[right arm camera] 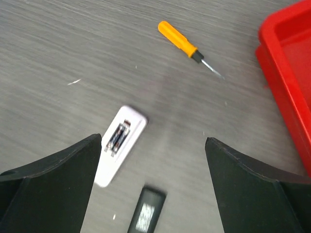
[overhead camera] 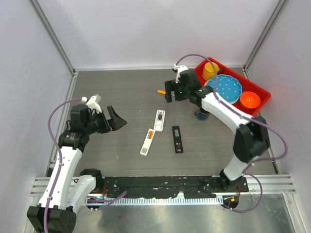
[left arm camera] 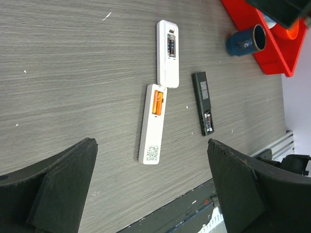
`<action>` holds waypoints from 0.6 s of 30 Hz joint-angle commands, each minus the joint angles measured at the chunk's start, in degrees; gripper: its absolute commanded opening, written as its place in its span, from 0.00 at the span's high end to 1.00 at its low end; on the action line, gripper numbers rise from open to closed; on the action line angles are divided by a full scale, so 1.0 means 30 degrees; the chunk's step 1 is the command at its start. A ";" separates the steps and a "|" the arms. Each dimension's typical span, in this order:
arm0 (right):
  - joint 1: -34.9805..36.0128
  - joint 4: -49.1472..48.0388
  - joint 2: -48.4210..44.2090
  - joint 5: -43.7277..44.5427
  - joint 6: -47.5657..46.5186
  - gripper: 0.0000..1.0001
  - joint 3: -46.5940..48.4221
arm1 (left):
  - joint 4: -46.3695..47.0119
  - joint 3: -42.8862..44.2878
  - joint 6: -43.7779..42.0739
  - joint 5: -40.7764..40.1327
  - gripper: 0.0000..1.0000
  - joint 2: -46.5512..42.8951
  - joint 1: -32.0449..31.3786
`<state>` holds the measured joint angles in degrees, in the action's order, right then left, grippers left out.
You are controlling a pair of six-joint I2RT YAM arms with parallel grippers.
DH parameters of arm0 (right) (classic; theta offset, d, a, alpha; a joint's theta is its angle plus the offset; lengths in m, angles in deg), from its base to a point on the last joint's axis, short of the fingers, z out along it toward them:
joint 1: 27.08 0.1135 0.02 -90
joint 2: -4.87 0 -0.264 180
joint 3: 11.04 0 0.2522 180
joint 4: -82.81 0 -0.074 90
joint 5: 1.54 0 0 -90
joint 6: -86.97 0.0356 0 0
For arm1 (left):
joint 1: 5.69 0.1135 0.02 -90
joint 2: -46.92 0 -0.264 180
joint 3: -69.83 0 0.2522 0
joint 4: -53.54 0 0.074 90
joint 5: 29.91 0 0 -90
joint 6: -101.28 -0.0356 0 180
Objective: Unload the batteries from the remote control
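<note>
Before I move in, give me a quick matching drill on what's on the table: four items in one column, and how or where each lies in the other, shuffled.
Items:
1. screwdriver
2. black remote
3. near white remote
4. far white remote

Descriptions:
A. orange batteries showing
B. dark batteries showing
C. rightmost remote in the top view
D. orange handle, lying beyond all the remotes

Pairs: 1-D, 2-C, 3-A, 4-B

- looks like a robotics lab test cell.
- plain white panel walls (overhead camera: 155,29) on aluminium posts (overhead camera: 53,36) box in a grey table (overhead camera: 126,92).
- a left arm (overhead camera: 65,155) and a right arm (overhead camera: 226,114) are bolted to a metal rail (overhead camera: 277,183).
</note>
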<state>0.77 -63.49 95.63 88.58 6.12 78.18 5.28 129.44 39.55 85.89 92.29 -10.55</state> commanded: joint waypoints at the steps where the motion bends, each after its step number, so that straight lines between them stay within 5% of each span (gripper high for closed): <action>1: 0.0379 -0.0584 0.3898 -0.0771 -0.2195 0.08 0.3755 | 0.0866 0.1151 -0.1803 0.1096 0.00 0.1311 0.0010; 9: 0.0793 0.2286 1.2333 0.0895 -0.4776 0.07 1.2546 | 0.1890 0.0950 -0.2774 0.2269 0.00 0.4210 0.0009; 18: 0.0531 0.2843 1.5798 0.1660 -0.6857 0.01 1.7089 | 0.1919 0.1389 -0.2951 0.3322 0.00 0.5445 -0.0019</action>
<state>2.96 -55.73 141.84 92.12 -10.25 123.08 8.01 131.88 31.51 92.23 108.66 -10.55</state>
